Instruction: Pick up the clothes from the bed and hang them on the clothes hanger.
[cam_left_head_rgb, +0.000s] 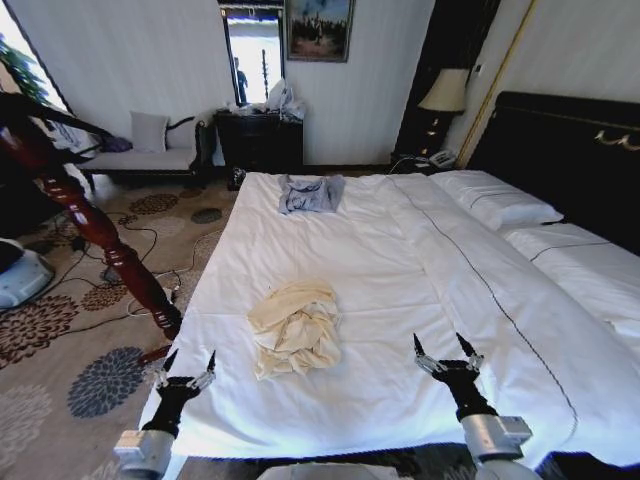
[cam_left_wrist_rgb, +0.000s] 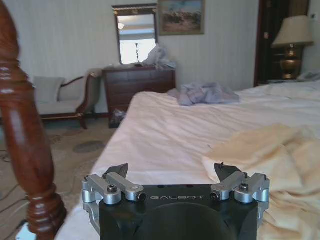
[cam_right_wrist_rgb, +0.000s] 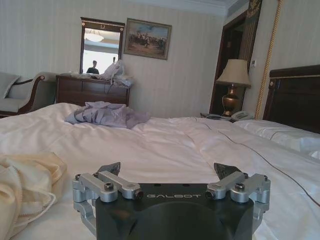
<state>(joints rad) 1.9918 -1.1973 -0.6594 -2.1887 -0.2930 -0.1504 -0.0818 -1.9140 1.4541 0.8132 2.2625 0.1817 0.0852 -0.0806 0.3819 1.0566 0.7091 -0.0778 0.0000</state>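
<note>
While both arms hover low over the foot edge of the bed (cam_left_head_rgb: 400, 250), the clothes (cam_left_head_rgb: 295, 326) lie crumpled on the sheet near that edge, between the two grippers. Left gripper (cam_left_head_rgb: 188, 365), fingers spread and empty, sits near the bed's left corner beside a dark-red wooden post (cam_left_head_rgb: 95, 228). Right gripper (cam_left_head_rgb: 444, 350), likewise spread, holds nothing. A grey-blue garment (cam_left_head_rgb: 310, 192) lies at the far edge.

Cream clothes (cam_left_head_rgb: 295, 327) crumpled on bed (cam_left_head_rgb: 400, 250).
</note>
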